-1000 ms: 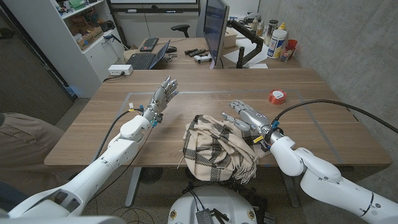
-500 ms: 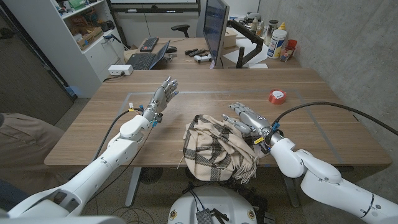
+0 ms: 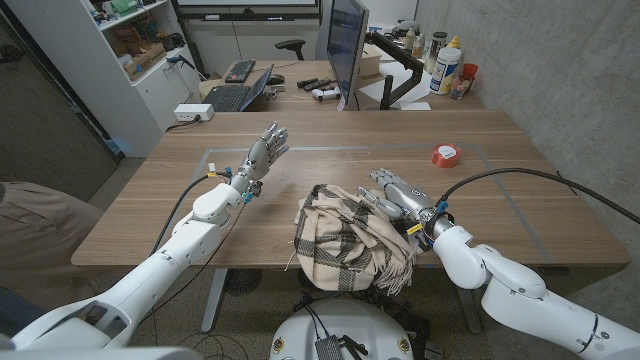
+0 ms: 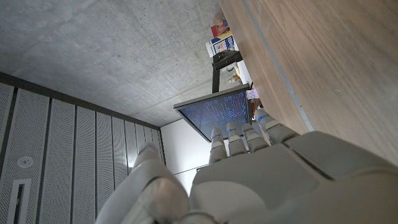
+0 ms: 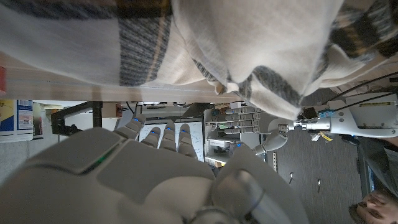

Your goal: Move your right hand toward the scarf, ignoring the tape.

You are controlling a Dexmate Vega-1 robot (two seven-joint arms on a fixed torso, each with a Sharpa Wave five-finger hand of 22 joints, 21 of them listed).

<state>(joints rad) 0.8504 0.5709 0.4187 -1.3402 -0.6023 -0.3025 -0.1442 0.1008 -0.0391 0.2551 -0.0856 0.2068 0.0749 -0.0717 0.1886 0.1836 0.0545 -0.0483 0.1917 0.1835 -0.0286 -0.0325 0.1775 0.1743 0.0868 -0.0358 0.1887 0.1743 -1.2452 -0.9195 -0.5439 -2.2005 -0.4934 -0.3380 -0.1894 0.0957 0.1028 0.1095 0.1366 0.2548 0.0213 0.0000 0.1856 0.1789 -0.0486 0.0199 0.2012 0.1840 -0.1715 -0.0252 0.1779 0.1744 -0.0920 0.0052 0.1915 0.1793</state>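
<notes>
A cream and dark plaid scarf (image 3: pixel 345 240) lies bunched at the table's near edge, its fringe hanging over the front. My right hand (image 3: pixel 395 194) sits at the scarf's right side, fingers spread and reaching over its upper right folds, holding nothing. The right wrist view looks along that hand (image 5: pixel 143 168) at the scarf's folds (image 5: pixel 249 56) close in front. A red tape roll (image 3: pixel 446 155) lies farther back on the right, apart from the hand. My left hand (image 3: pixel 262 155) is raised over the table's left middle, fingers apart and empty; the left wrist view shows its palm side.
The wooden table (image 3: pixel 180 215) has a pale rectangle marked on its top. Behind it stands a second desk with a monitor (image 3: pixel 346 45), keyboard, laptop and bottles (image 3: pixel 449 65). A white shelf (image 3: pixel 125 50) is at back left. A person's sleeve (image 3: pixel 40 215) shows at the left edge.
My right hand has drawn slightly nearer and lower along the scarf's right side, its fingers now over the folds. The left hand, scarf and tape have not moved.
</notes>
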